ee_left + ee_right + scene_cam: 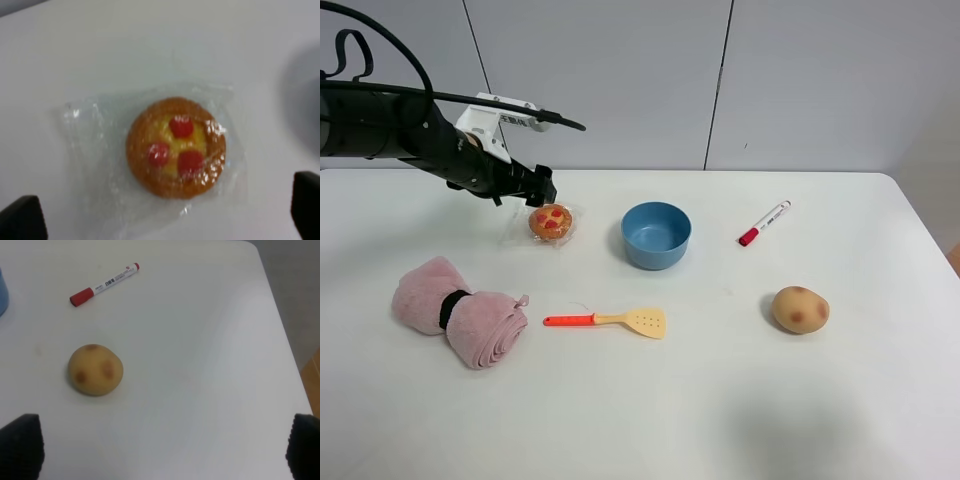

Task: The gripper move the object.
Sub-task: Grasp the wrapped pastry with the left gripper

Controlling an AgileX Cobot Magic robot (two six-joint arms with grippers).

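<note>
The cookie [550, 221], round, orange-brown with red spots, lies in its clear crinkly wrapper on the white table, left of the blue bowl. My left gripper [540, 187] hovers just behind and above it, jaws open. In the left wrist view the cookie [175, 147] lies flat between and ahead of the two black fingertips [22, 220], which are wide apart and not touching it; the gripper [164, 215] is empty. My right gripper [162, 447] is open and empty, and is out of sight in the exterior view.
A blue bowl [656, 235] stands right of the cookie. A rolled pink towel [458, 311] and an orange-handled spatula [610, 321] lie nearer the front. A red marker [763, 223] and a tan potato [800, 309] lie on the right; both show in the right wrist view [95, 370].
</note>
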